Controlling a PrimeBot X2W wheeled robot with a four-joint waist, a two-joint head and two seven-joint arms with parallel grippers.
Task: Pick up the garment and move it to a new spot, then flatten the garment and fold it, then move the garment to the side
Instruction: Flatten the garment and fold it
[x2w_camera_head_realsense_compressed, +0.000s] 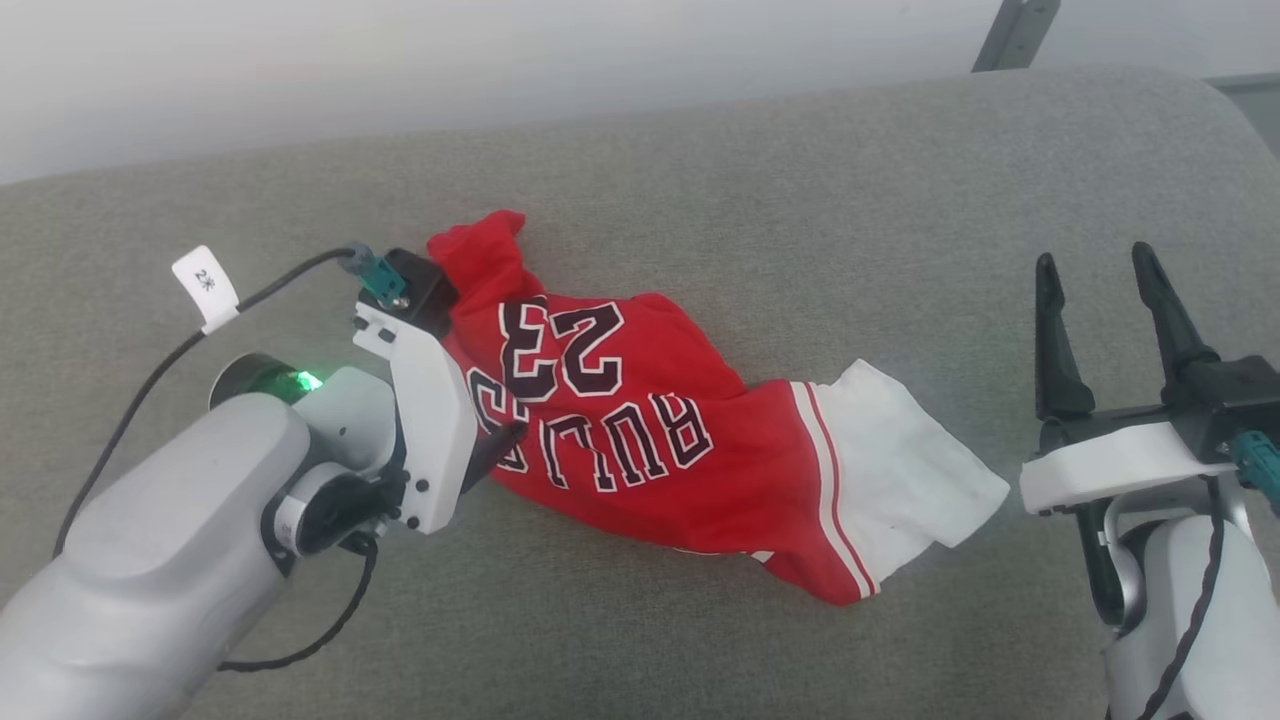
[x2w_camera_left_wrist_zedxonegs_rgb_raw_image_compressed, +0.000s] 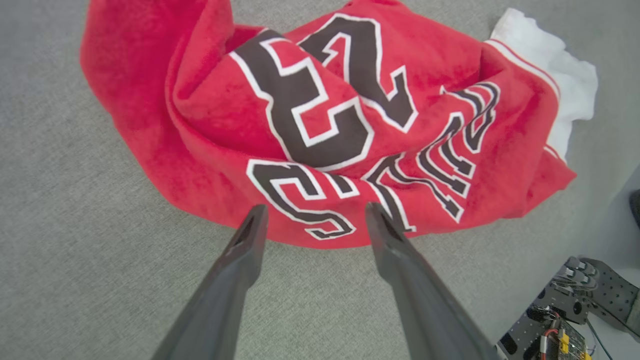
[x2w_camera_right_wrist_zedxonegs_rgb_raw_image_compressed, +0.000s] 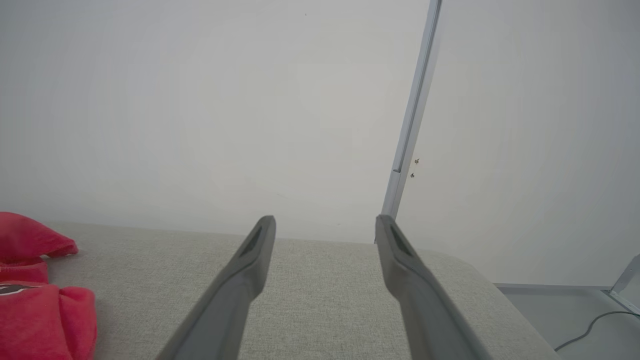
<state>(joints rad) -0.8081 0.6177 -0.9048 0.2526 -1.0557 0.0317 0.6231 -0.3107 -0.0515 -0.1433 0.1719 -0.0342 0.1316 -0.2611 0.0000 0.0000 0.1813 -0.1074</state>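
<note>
The red garment (x2w_camera_head_realsense_compressed: 640, 420) lies bunched on the grey cushion, its black "BULLS 23" print facing up and a white sleeve end (x2w_camera_head_realsense_compressed: 910, 470) spread to the right. In the left wrist view the garment (x2w_camera_left_wrist_zedxonegs_rgb_raw_image_compressed: 320, 125) sits just beyond my left gripper (x2w_camera_left_wrist_zedxonegs_rgb_raw_image_compressed: 316, 212), whose fingers stand open at its near red edge with nothing between them. In the head view that left gripper (x2w_camera_head_realsense_compressed: 500, 440) is at the shirt's left edge, mostly hidden by its wrist. My right gripper (x2w_camera_head_realsense_compressed: 1095, 270) is open over bare cushion, right of the sleeve. A red fold of the garment (x2w_camera_right_wrist_zedxonegs_rgb_raw_image_compressed: 35, 295) shows left of the right gripper (x2w_camera_right_wrist_zedxonegs_rgb_raw_image_compressed: 325, 222).
The grey cushion (x2w_camera_head_realsense_compressed: 800, 200) ends at a pale wall behind and rounds off at the right. A metal post (x2w_camera_right_wrist_zedxonegs_rgb_raw_image_compressed: 410, 120) stands behind the cushion's right end. A tagged cable (x2w_camera_head_realsense_compressed: 205, 290) loops off my left wrist. Robot base parts (x2w_camera_left_wrist_zedxonegs_rgb_raw_image_compressed: 560, 320) show beyond the cushion's edge.
</note>
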